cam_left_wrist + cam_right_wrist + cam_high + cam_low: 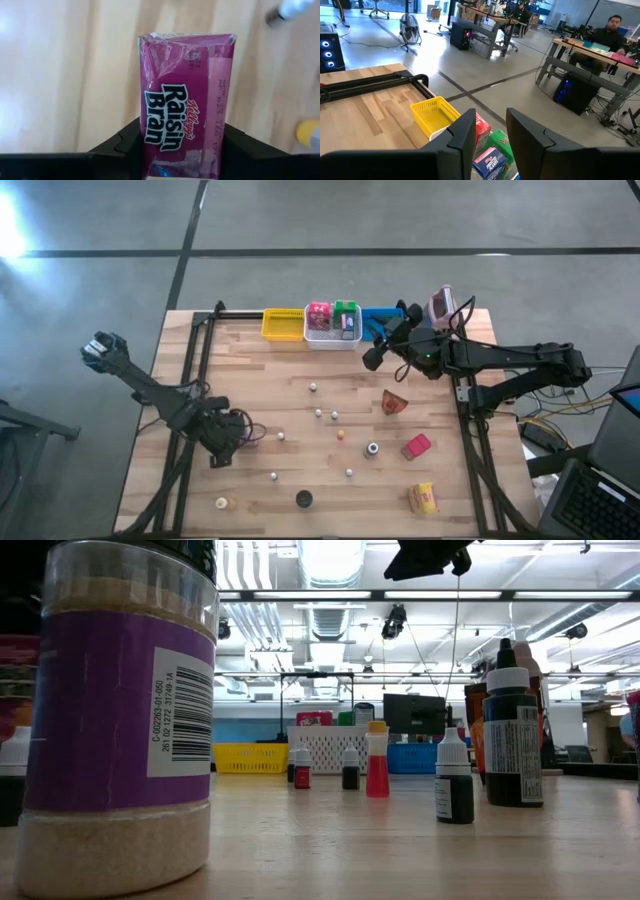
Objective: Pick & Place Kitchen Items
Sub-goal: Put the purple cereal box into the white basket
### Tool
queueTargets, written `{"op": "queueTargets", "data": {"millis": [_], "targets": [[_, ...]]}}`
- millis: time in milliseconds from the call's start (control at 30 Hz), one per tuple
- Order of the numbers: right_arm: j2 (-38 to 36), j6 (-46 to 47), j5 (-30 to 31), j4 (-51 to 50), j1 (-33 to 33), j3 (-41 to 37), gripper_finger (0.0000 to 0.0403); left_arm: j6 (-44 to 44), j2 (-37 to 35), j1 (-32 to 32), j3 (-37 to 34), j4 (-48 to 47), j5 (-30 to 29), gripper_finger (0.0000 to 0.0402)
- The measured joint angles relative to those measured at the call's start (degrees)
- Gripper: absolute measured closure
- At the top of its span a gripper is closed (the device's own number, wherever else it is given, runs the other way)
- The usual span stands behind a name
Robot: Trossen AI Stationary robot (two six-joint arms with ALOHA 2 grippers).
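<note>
Two grippers work apart — left gripper (224,442) near the table's (300,380) left edge clenches a Raisin Bran packet (182,125); right gripper (372,356), fingers parted, empty, hovers over the blue bin at the far edge.

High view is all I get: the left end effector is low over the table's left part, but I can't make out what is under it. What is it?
Observer: A magenta Raisin Bran packet. It sits between the fingers of the left end effector, which press on its two sides.
Operator: Is the right end effector carrying anything?
Observer: No. The right end effector is above the blue bin with its fingers apart and nothing between them.
Operator: What is in the white bin?
Observer: A red packet, a green packet and a blue packet, just left of that end effector.
</note>
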Motion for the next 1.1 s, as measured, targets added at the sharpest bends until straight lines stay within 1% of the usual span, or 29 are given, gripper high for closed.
{"op": "queueTargets", "data": {"millis": [133,367,467,567,700,833,1000,1100], "targets": [[0.0,0.0,0.01,-0.02,-0.04,-0.02,0.0312,-0.09,-0.02,3.95,2.23,-2.17,-3.92,0.0225],[0.0,0.41,0.08,-2.76,-0.04,-0.04,0.0329,1.05,-0.02,13.1,7.18,-2.71,-15.48,0.0225],[0.0,1.36,0.57,-3.92,-0.04,-0.04,0.0333,1.77,-0.02,17.94,8.95,-0.16,-19.26,0.0225],[0.0,2.23,1.16,-3.95,-0.09,-0.04,0.0335,5.72,0.0,23.52,9.83,6.87,-20.76,0.0225],[0.0,2.51,4.69,-3.96,-0.09,-0.04,0.0328,12.63,0.21,31.83,10.02,21.34,-20.09,0.0225],[-0.62,2.5,9.29,-3.99,-0.09,-0.04,0.0316,16.99,1.75,39.69,10.05,33.3,-16.0,0.0225],[-3.38,4.3,12.7,-3.99,-0.25,-0.04,0.0304,18.32,6.93,46.81,10.05,43.14,-8.11,0.0225],[-5.25,4.36,12.9,-3.98,-0.84,-0.04,0.0301,18.14,10.36,49.11,10.82,45.9,-6.83,0.0225]]}}
